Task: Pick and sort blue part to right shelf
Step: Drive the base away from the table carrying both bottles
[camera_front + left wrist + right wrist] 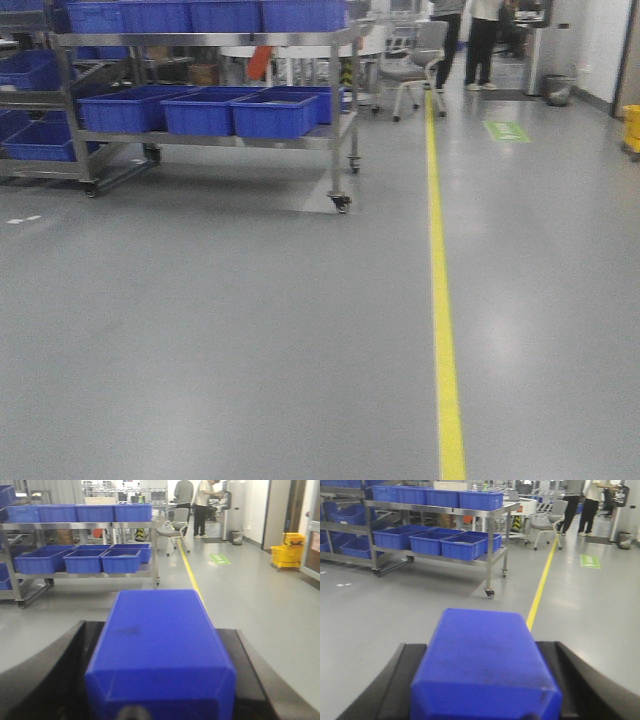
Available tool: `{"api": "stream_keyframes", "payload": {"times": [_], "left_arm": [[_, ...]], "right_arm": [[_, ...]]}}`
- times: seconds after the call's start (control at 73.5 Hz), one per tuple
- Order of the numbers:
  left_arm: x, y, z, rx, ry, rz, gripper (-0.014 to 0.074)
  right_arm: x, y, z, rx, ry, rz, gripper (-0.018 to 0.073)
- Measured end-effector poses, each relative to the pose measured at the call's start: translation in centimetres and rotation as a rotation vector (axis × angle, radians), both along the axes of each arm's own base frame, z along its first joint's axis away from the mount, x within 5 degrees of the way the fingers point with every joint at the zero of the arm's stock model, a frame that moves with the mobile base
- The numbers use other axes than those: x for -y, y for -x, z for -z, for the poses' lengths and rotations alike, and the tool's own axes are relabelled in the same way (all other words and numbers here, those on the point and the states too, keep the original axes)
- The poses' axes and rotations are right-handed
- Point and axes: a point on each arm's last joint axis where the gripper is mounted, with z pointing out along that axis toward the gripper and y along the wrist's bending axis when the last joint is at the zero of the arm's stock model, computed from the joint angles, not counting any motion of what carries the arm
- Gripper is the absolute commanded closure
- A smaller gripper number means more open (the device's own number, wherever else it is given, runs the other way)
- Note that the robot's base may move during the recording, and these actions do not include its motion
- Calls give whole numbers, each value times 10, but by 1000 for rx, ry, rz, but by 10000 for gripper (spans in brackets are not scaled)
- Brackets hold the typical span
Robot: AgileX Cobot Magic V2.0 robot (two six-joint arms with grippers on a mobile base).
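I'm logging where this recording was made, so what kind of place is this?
Most likely a factory or warehouse floor. A wheeled steel shelving cart holds rows of blue bins, a yellow lane line runs along the smooth grey floor, and a green marking is painted farther on.

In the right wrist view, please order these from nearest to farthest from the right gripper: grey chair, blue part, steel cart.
1. blue part, held, bottom centre.
2. steel cart, ahead on the left.
3. grey chair, farther back, right of the cart.
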Motion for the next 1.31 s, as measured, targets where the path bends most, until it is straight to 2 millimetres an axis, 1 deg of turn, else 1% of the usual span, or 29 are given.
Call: {"api": "stream_keyframes", "payload": {"times": [1.306], "left_arm": [[0,0,1,-2,-1,0,281]], "right_arm": [[0,0,0,-1,2,2,272]]}}
